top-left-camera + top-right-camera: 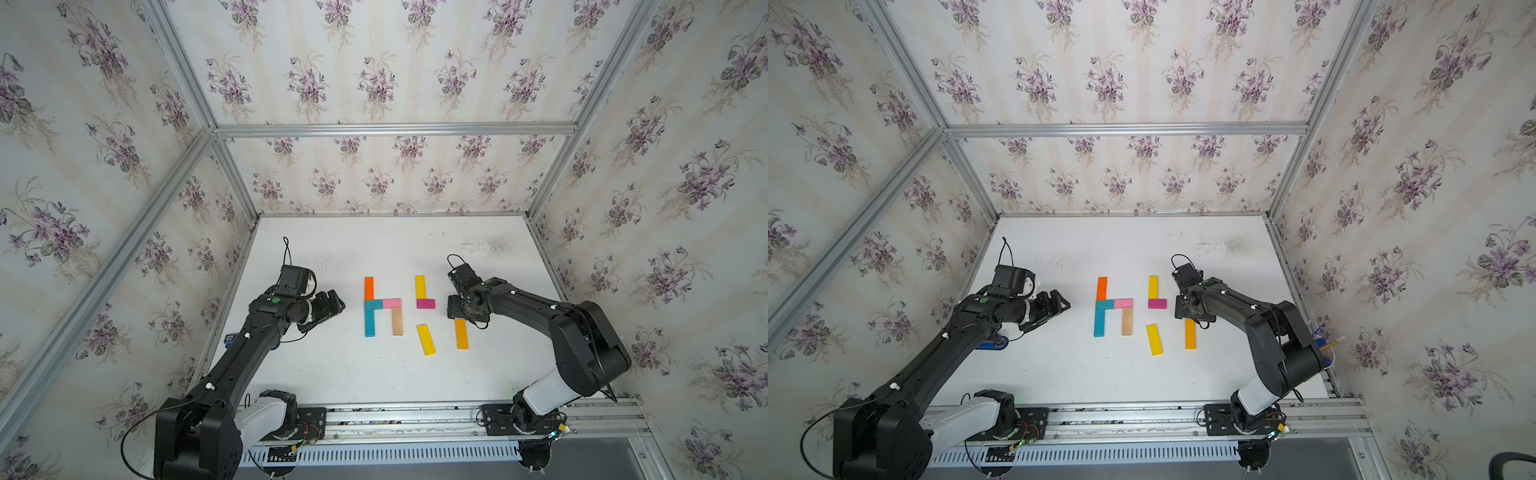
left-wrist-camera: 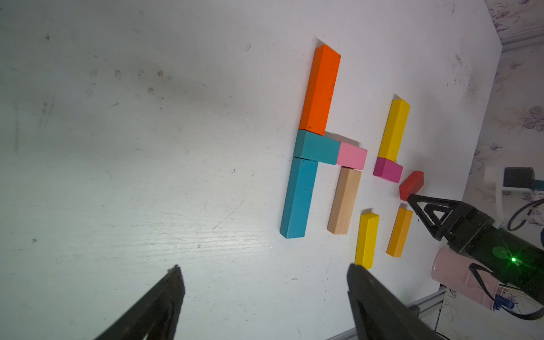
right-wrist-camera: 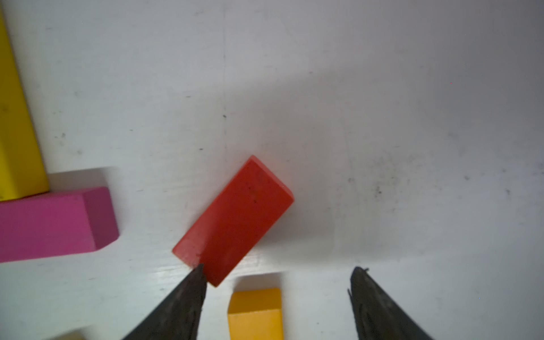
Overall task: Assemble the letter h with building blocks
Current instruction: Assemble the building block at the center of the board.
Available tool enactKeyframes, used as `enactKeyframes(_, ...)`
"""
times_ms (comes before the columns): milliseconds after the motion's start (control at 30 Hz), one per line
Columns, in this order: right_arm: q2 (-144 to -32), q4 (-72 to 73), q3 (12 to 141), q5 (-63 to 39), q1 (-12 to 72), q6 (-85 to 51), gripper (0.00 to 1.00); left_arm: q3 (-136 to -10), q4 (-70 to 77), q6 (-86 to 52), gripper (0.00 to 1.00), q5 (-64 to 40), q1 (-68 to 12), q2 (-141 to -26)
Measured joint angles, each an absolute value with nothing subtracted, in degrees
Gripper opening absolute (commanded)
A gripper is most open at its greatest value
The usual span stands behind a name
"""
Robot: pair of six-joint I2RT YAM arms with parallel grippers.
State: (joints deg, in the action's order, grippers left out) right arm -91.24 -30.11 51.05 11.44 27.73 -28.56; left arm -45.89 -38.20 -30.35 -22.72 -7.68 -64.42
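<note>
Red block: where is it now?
In the right wrist view the red block lies skewed on the table beneath the open right claw, between the magenta block and the amber block, touching neither; unseen in both top views.

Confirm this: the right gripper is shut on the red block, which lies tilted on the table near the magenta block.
Not quite. The right gripper is open, not shut on the red block: the right wrist view shows its jaws spread, one fingertip at the block's corner. The rest holds: it lies tilted on the table near the magenta block.
</note>
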Motion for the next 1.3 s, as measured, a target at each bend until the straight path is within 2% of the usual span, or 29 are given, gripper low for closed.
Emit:
enactKeyframes(233,-89.4,-30.2,49.1,11.3,27.7,-28.1,0.75,-45.8,-38.2,-30.3,0.89,-22.7,-7.7,-64.8)
enactKeyframes(433,-88.2,-30.3,48.1,11.2,27.7,-28.1,0.67,-45.8,-38.2,-30.3,0.89,-22.7,-7.7,-65.0)
enactKeyframes(700,-91.6,-30.6,49.3,11.9,26.6,-28.4,0.64,-45.7,-38.0,-30.3,0.89,-22.7,-7.7,-65.0)
enactKeyframes(1000,-94.8,-29.4,55.5,9.7,26.6,-27.0,0.72,-45.7,-37.9,-30.3,0.89,-22.5,-7.7,-65.5)
enactKeyframes(1100,-94.5,-29.6,56.8,9.8,26.6,-27.0,0.79,-45.7,-37.9,-30.3,0.89,-22.5,-7.6,-66.0)
enactKeyframes(1300,-95.4,-28.9,57.5,8.2,25.1,-26.0,0.79,-45.7,-37.9,-30.3,0.89,-22.5,-7.6,-66.4)
